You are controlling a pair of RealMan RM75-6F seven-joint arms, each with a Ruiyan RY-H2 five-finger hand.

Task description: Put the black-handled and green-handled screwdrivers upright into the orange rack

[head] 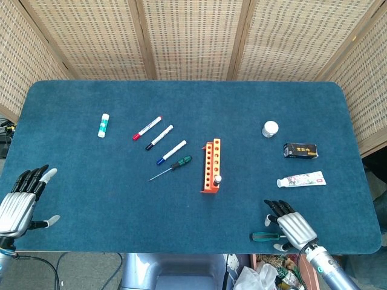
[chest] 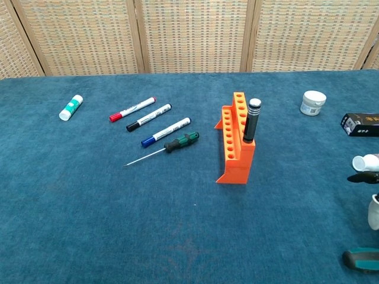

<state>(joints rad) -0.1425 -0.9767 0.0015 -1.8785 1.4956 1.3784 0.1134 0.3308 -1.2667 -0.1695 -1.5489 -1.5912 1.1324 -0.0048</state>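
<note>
The orange rack (head: 211, 166) (chest: 235, 145) stands mid-table. A black-handled screwdriver (head: 217, 179) (chest: 251, 121) stands upright in its nearest hole. The green-handled screwdriver (head: 175, 165) (chest: 177, 143) lies flat to the left of the rack, tip pointing front-left. A second green-handled tool (head: 262, 237) (chest: 362, 259) lies at the front right edge. My right hand (head: 290, 226) hovers over that tool's shaft with fingers spread, holding nothing; only its fingertips (chest: 373, 212) show in the chest view. My left hand (head: 18, 202) stays open at the front left corner, far from everything.
Red (head: 147, 127), black (head: 159, 137) and blue (head: 172, 151) markers lie left of the rack, and a glue stick (head: 103, 125) further left. On the right are a white jar (head: 270, 128), a black box (head: 300, 150) and a tube (head: 300, 180). Wicker screens stand behind the table.
</note>
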